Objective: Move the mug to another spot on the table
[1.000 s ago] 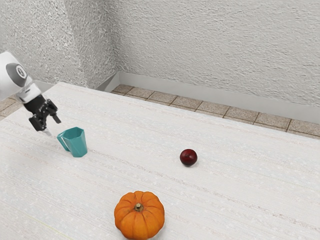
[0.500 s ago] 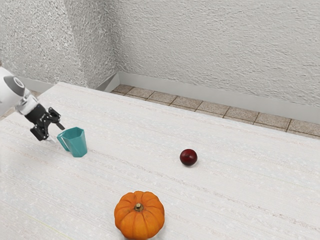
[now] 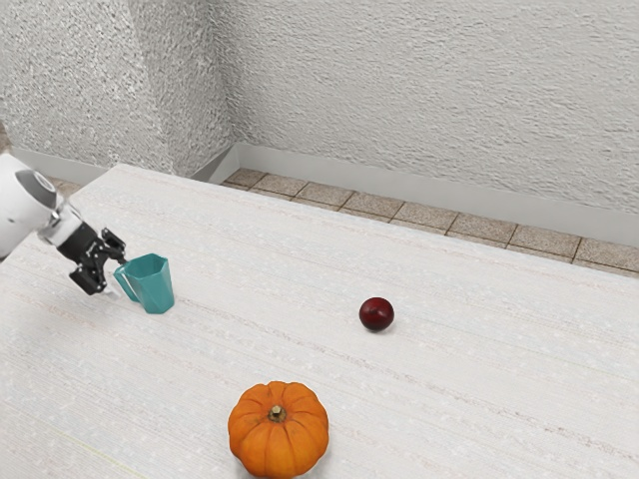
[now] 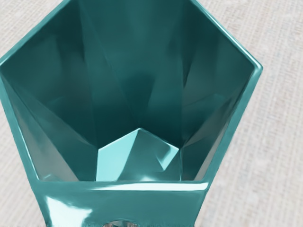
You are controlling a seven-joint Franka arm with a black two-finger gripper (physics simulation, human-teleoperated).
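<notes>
Exterior view: end effector [image 3: 110, 267] at mug [image 3: 150, 283] handle (mug upright) — open or clamped, cannot tell.

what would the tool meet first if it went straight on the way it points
Most likely the teal mug: the tool points at its handle side, close by, and the wrist view looks into its mouth. Handle or rim first, I cannot tell.

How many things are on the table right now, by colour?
Teal: 1, mug
Orange: 1, pumpkin
Dark red: 1, fruit
Total: 3
</notes>
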